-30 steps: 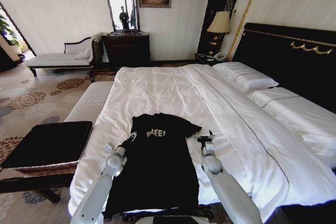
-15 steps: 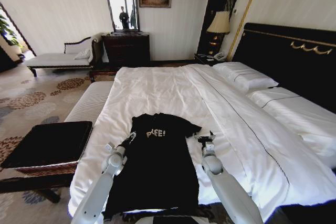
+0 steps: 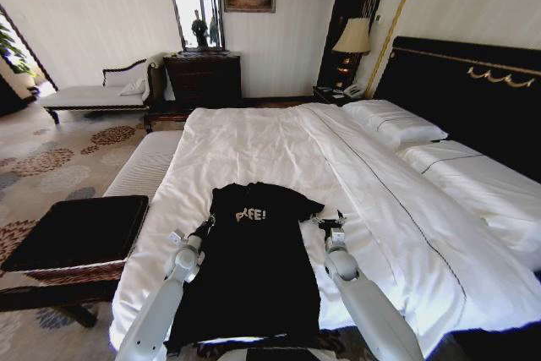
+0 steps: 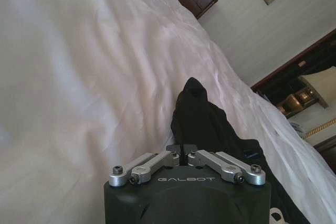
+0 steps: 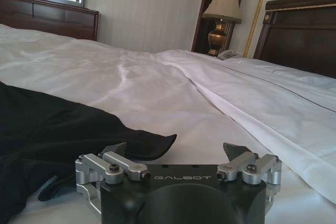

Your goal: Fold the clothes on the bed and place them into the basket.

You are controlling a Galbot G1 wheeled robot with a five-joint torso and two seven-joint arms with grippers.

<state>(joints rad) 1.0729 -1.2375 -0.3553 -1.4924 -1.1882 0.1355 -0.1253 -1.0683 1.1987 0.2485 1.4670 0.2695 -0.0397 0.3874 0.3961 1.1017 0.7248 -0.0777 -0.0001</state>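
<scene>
You have most of the job ahead of you. The bed (image 3: pixel 279 145), with its white duvet and pillows against the black headboard, carries the whole work area, and nothing on it reads as a finished fold. At the bed's left side the wicker basket (image 3: pixel 63 272) stands on a dark wooden bench with its black top showing and no garment on it, so the placing step is untouched. The black T-shirt (image 3: pixel 254 268) lies on the duvet near the long side edge closest to you, collar toward the dresser, white lettering on the chest partly creased; its body runs long and narrow down toward the bed's edge, and I judge only the left sleeve is drawn in, though you cannot confirm that as a deliberate fold. Your left pincer (image 3: pixel 205 224) sits at the shirt's left shoulder; in the left wrist view its fingers are pressed together (image 4: pixel 182 149) with a peak of black cloth rising just beyond them, so it appears clenched on the T-shirt. Your right pincer (image 3: pixel 328 224) rests just beside the right sleeve, released, fingers spread over bare duvet (image 5: pixel 176 153).
</scene>
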